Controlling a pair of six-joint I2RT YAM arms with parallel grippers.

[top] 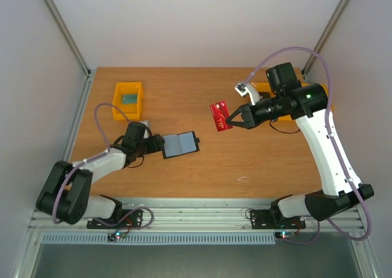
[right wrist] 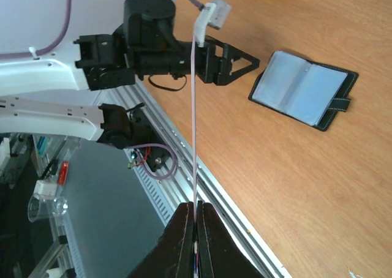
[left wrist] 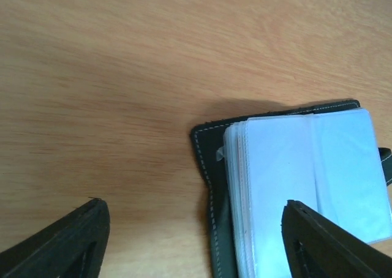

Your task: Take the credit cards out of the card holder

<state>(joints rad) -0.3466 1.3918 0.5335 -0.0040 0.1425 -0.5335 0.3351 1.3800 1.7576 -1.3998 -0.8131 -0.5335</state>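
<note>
The card holder [top: 179,144] lies open on the table, black with blue-grey pockets facing up. It also shows in the left wrist view [left wrist: 306,186] and the right wrist view [right wrist: 303,89]. My left gripper [top: 154,145] is open and empty at the holder's left edge; in the left wrist view [left wrist: 196,241] one finger is over the pockets. My right gripper [top: 231,119] is shut on the red credit card [top: 219,116] and holds it in the air right of the holder. In the right wrist view the card [right wrist: 195,106] is edge-on between my closed fingers [right wrist: 197,214].
A yellow bin [top: 128,100] stands at the back left with a small dark flat card [top: 129,98] in it. A second yellow bin [top: 262,88] is partly hidden behind my right arm. A metal rail [top: 196,207] runs along the table's near edge.
</note>
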